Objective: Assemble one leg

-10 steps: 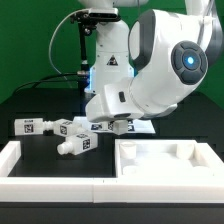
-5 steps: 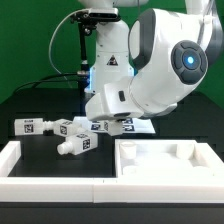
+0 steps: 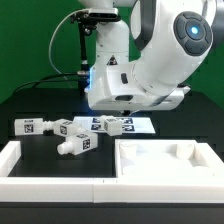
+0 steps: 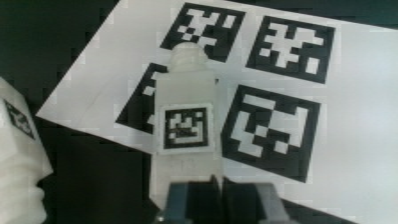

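One leg point(image 4: 191, 110), a white oblong block with a square tag on its side, lies on the marker board point(image 4: 107, 80). It also shows in the exterior view point(image 3: 118, 124), just under the arm. My gripper point(image 4: 219, 205) hovers above the near end of this leg; its two dark fingers stand together with only a thin line between them and hold nothing. Three look-alike legs lie to the exterior view's left: one point(image 3: 30, 125), a second point(image 3: 65, 127) and a third point(image 3: 76, 145). In the exterior view the arm's body hides the fingers.
A large flat white slab with recesses point(image 3: 165, 172) lies at the front on the exterior view's right. Another white piece point(image 3: 35, 165) lies at the front left. The arm's own white base rises behind the marker board point(image 3: 140, 124).
The arm has risen and swung up toward the exterior view's right, uncovering more of the marker board. The leg on the board has stayed where it was.
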Controlling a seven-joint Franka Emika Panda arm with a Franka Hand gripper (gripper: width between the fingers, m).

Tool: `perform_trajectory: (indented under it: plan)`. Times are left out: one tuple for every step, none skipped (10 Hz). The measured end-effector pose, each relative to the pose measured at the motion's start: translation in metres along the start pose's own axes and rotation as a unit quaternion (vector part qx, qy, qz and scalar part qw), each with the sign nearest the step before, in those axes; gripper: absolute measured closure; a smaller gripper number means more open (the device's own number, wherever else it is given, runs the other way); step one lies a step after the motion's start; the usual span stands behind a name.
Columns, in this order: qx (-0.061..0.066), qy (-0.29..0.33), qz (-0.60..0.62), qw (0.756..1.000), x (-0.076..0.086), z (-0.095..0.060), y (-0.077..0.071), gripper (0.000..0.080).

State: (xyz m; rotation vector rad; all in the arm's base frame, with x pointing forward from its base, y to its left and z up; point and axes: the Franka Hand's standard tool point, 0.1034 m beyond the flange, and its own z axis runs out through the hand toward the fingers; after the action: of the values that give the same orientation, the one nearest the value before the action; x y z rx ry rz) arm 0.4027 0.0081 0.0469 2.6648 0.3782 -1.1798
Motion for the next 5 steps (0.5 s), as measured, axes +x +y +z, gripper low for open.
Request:
perform_trajectory:
  plan:
    - [0.002, -0.007, 0.003, 1.000, -0.002, 0.001, 0.003, 0.0795]
    - [0.006, -0.042, 0.012, 0.999, -0.011, 0.005, 0.012, 0.0795]
    - [0.003, -0.070, 0.041, 0.997, -0.013, 0.002, 0.010, 0.0640]
    - [-0.006, -0.089, 0.070, 0.994, -0.012, 0.001, 0.001, 0.0457]
    - [-0.006, -0.085, 0.053, 0.995, -0.009, 0.001, 0.000, 0.0321]
